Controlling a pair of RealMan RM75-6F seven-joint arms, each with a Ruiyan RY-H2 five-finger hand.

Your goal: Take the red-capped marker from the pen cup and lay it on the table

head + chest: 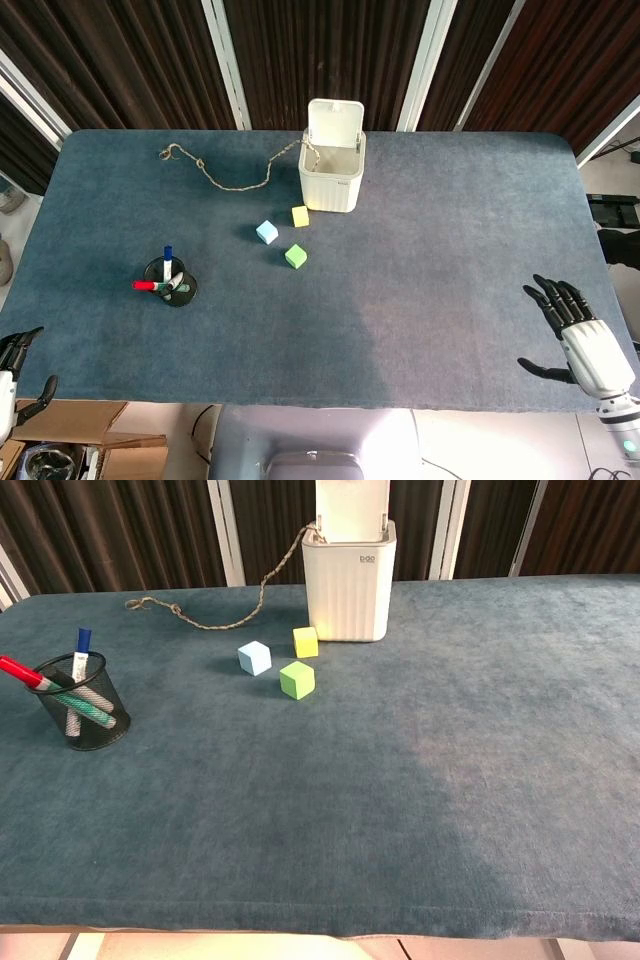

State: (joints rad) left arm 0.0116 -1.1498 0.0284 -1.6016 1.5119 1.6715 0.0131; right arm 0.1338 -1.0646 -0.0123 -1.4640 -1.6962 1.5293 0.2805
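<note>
A black mesh pen cup (170,281) (82,704) stands near the table's front left. The red-capped marker (146,285) (20,671) leans out of it to the left, beside a blue-capped marker (168,256) (82,646) and a green one (88,705). My left hand (14,372) shows only at the lower left corner of the head view, over the table's front left corner, fingers apart and holding nothing. My right hand (577,333) hovers at the table's front right corner, fingers spread and empty. Neither hand appears in the chest view.
A white bin (333,160) (349,575) with its lid up stands at the back centre. A rope (215,170) (205,615) lies to its left. Light blue (266,232) (254,657), yellow (300,216) (305,641) and green (296,256) (297,679) cubes sit in front of it.
</note>
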